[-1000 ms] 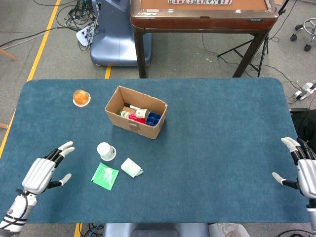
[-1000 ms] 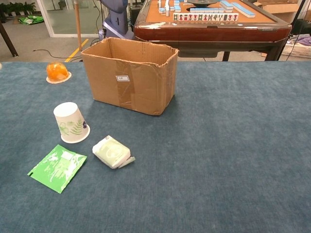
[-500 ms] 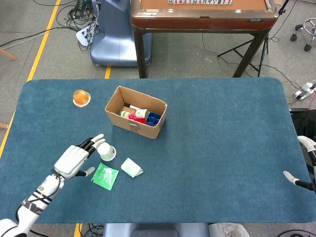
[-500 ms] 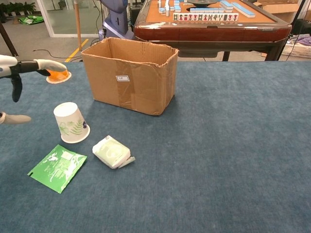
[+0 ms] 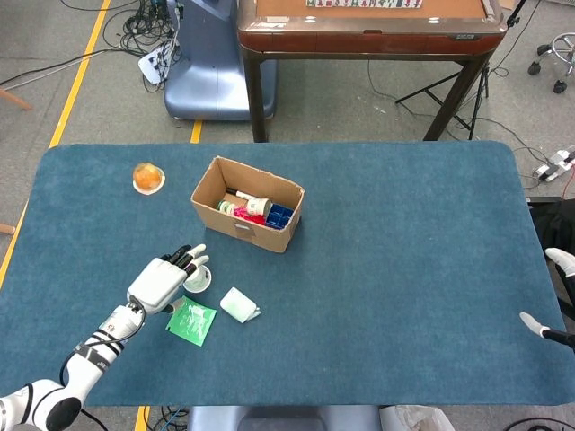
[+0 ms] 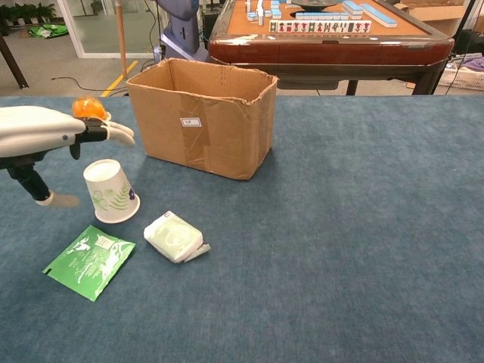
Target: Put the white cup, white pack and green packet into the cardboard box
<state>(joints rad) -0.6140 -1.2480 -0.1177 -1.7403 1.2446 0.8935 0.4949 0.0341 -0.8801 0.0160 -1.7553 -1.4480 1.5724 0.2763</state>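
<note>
The left hand [image 5: 165, 280] is hovering over the upturned white cup [image 6: 111, 191], fingers spread and grasping nothing. It looks to be going for the cup first, so the fingers need to close round it. The white pack [image 5: 240, 305] and green packet [image 5: 191, 321] are lying at the cup's 5 and 6 o'clock. The cardboard box [image 5: 246, 203], already holding clutter, is sitting at 1 o'clock; an orange object [image 5: 147, 176] is resting at 11. Of the right hand [image 5: 555, 305], only fingertips are showing at the table's edge, so I cannot tell its state.
</note>
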